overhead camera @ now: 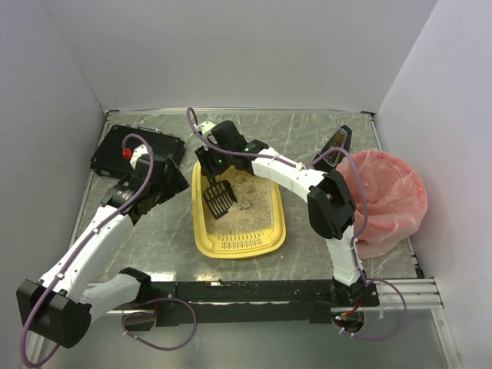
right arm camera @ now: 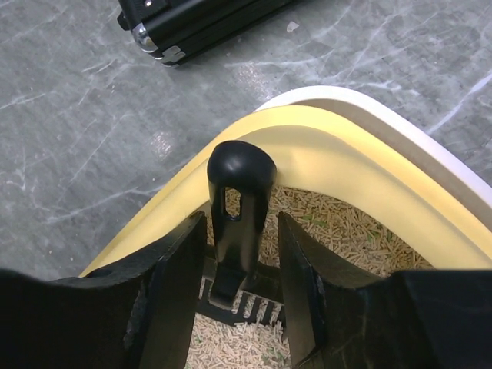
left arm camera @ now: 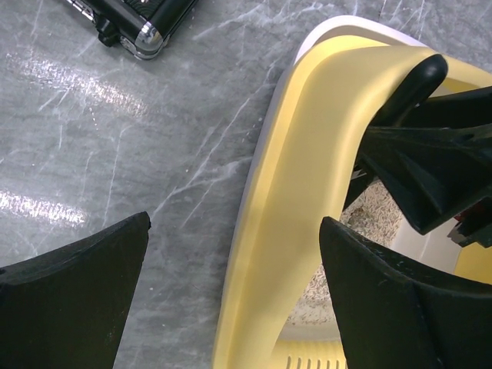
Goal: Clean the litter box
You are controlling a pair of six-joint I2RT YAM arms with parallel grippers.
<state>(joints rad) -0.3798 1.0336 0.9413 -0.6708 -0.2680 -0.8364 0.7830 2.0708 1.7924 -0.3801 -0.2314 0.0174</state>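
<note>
The yellow litter box [overhead camera: 238,246] lies mid-table, holding beige pellet litter. A black slotted scoop [overhead camera: 218,198] stands in its far left part, handle up against the rim. My right gripper [overhead camera: 214,165] reaches down over that corner. In the right wrist view, its fingers flank the scoop handle [right arm camera: 240,207], and a thin gap still shows on each side, as the right gripper [right arm camera: 242,292] is closing. My left gripper [left arm camera: 234,261] stands wide open just left of the box. The yellow rim [left arm camera: 307,192] runs between its fingers without touching them.
A flat black box [overhead camera: 134,150] lies at the back left, close to the left arm. A pink bag-lined bin [overhead camera: 384,196] stands at the right. A dark object [overhead camera: 338,142] leans behind the bin. White walls close in the grey marbled table.
</note>
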